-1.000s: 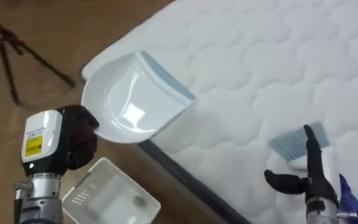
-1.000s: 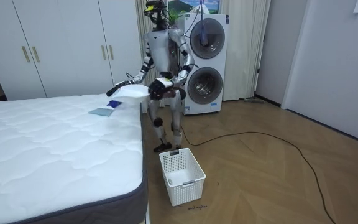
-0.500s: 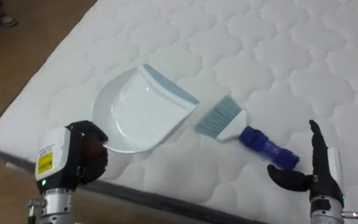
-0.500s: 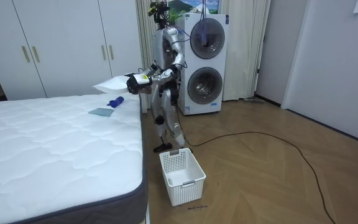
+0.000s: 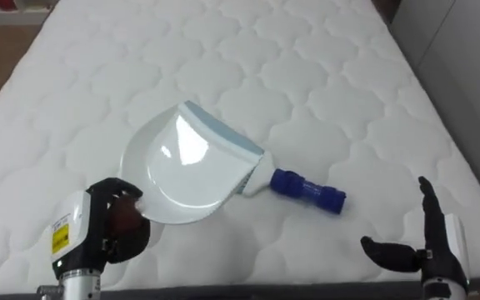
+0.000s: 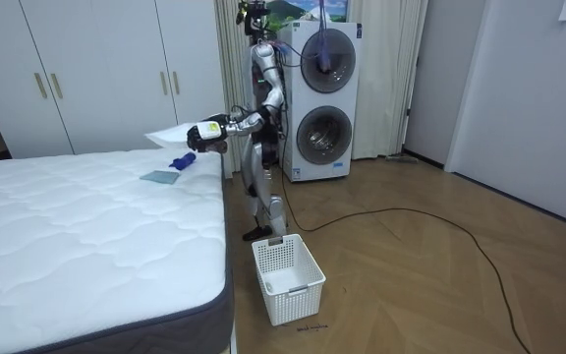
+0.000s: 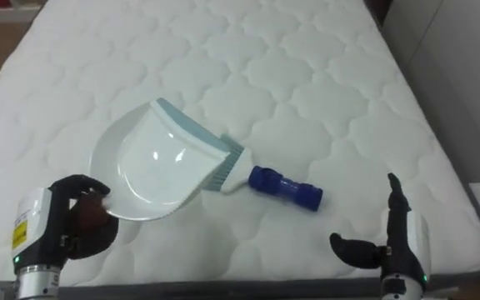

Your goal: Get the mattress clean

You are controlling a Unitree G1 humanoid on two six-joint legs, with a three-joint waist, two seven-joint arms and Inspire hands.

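White wardrobe doors (image 6: 96,69) and a stacked washer and dryer (image 6: 324,98) stand behind the bed, and the robot stands at the corner of the bare quilted mattress (image 5: 332,75) nearest those machines, facing across it.

Its left hand (image 5: 119,229) is curled tight round the handle of a white dustpan (image 5: 186,167) with a pale blue lip. The room view shows the pan held out level above the mattress, clear of it. Its glossy inside looks empty.

A hand brush (image 5: 307,190) with a blue handle lies on the mattress near that same corner, close to the near edge. From the head camera its bristles are mostly hidden behind the pan's lip. The right hand (image 5: 427,250) hangs over the near edge toward the right corner, fingers straight and thumb spread, holding nothing and apart from the brush.

A white slatted basket (image 6: 288,270) sits on the wood floor beside the bed's long side.

No crumbs or litter can be made out on the quilting, so the surface looks clean as far as can be seen. What seems left is either a sweeping pass with brush and pan together, or clearing both tools off the bed. Which of the two cannot be told from this.
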